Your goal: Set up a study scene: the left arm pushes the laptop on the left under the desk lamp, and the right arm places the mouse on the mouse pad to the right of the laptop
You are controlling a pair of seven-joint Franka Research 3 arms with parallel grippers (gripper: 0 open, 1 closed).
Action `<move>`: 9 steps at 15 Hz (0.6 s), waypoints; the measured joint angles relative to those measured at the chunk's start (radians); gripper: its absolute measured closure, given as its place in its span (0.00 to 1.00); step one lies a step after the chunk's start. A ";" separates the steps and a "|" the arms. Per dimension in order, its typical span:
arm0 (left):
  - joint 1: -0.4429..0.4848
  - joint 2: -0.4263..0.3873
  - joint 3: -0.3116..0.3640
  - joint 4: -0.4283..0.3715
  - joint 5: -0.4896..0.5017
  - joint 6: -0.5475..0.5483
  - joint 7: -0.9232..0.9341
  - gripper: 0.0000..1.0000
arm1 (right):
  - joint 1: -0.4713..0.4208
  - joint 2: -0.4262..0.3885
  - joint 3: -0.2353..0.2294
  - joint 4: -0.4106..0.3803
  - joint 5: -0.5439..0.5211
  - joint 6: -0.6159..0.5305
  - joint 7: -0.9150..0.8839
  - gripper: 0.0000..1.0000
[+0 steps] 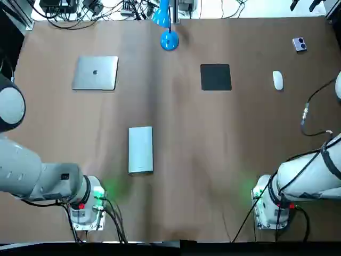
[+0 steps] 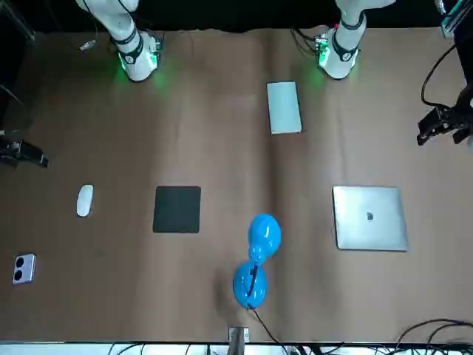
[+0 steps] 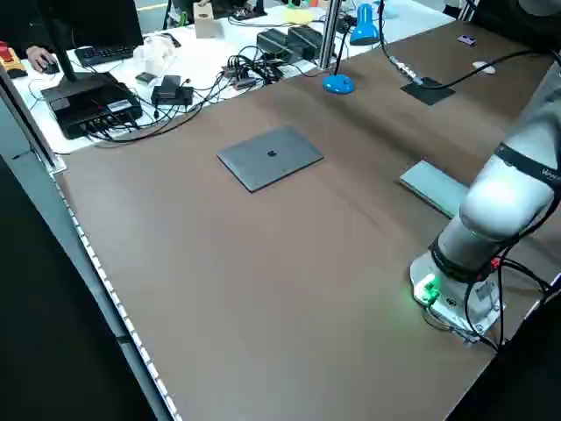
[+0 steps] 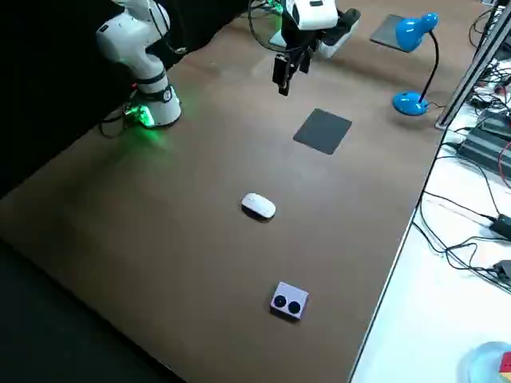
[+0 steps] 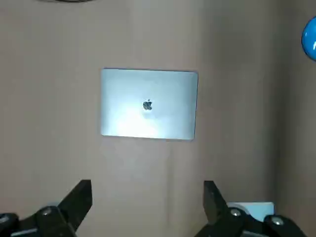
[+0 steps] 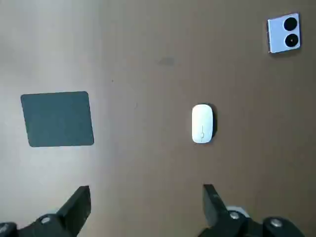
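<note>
- Two jobs are open, and judging by how things lie, neither is done: the laptop (image 1: 95, 72) sits closed at the far left of the worktop (image 1: 213, 160), and the mouse (image 1: 277, 80) lies bare on the far right.
- The left gripper (image 5: 147, 187) hangs above the worktop on the near side of the laptop, its fingers (image 5: 79, 197) spread wide and holding nothing.
- The right gripper (image 6: 146, 190) hovers likewise on the near side of the mouse, fingers (image 6: 213, 200) wide apart and empty.
- The laptop's long axis runs left to right. The desk lamp (image 1: 169, 41) stands to its right and a little farther back, so the push should probably start from the laptop's left edge and run rightward.
- The mouse's long axis runs near to far. The mouse pad (image 1: 216, 77) lies to its left, well apart, between the mouse and the lamp.
- The left arm is nearer the laptop and the right arm nearer the mouse.
- A grey slab (image 1: 140, 149) rests nearer the robot, off the likely push line.
</note>
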 joint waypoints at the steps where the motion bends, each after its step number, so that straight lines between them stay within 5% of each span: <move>1: 0.000 0.000 0.000 0.000 0.000 0.000 0.000 0.00 | 0.000 0.000 0.000 0.000 0.000 0.000 0.000 0.00; 9: 0.000 0.000 -0.002 -0.011 0.000 -0.001 -0.015 0.00 | -0.010 0.004 -0.002 -0.007 0.000 0.042 0.002 0.00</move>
